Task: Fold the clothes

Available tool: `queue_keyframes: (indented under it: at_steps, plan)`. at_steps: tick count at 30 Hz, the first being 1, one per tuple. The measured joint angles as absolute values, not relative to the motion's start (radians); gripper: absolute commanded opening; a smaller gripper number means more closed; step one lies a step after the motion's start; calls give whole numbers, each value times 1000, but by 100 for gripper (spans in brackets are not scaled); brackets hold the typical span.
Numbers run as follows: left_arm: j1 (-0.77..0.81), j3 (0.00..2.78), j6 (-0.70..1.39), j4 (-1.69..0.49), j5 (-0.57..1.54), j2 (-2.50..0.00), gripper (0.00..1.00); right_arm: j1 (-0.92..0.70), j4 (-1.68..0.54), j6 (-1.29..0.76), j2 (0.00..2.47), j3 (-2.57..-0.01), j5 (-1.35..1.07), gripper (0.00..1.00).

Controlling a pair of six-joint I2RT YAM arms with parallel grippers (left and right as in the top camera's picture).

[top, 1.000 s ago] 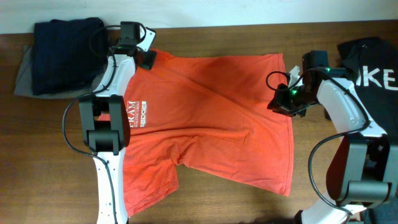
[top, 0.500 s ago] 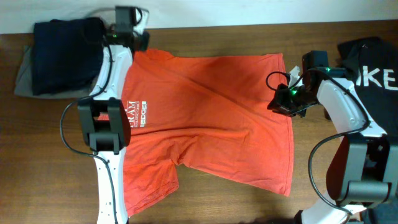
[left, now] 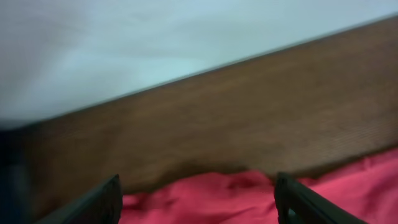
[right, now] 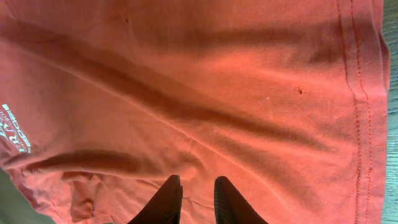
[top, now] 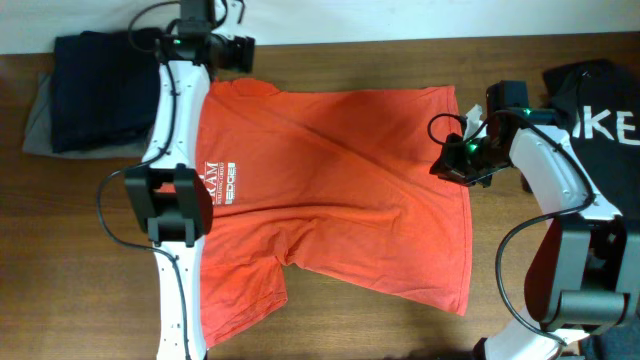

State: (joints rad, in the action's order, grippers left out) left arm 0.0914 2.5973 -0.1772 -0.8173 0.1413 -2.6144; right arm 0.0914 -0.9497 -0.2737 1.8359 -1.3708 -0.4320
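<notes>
At counter [top: 400, 330] back edge: left end effector [top: 238, 53] released | right end effector [right: 196, 190] hovering above T-shirt [top: 340, 170] | logo [top: 222, 188] partly reads "EDGE"

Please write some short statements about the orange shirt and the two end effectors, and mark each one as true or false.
1. The T-shirt lies spread on the table with its white logo facing up. True.
2. The left end effector is clamped on the shirt. False: its fingers stand wide apart and hold nothing.
3. A dark blue garment lies on the table beside the left arm. True.
4. The right end effector is above bare table. False: it is above the T-shirt near the hem, with its fingers close together.
</notes>
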Motion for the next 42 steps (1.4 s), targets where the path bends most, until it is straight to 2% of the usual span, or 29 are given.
queue_keyframes:
  at_steps: [10, 18, 26, 34, 35, 42]
  plan:
    - [184, 2597, -136, -781, 139, -2725, 74, 91, -978, -273, 1836, -1371, -432, 23]
    - [180, 2597, -34, -810, 23, -2744, 65, 91, -981, -273, 1836, -1371, -432, 23]
    - [177, 2597, 17, -861, -45, -2745, 64, 91, -981, -274, 1836, -1371, -432, 23]
    - [177, 2597, 31, -913, -58, -2764, 22, 91, -981, -274, 1836, -1371, -432, 23]
    - [177, 2597, 34, -923, -60, -2765, 19, 91, -981, -274, 1836, -1371, -432, 23]
    - [180, 2603, 39, -949, -104, -2765, 15, 91, -981, -274, 1836, -1371, -432, 23]
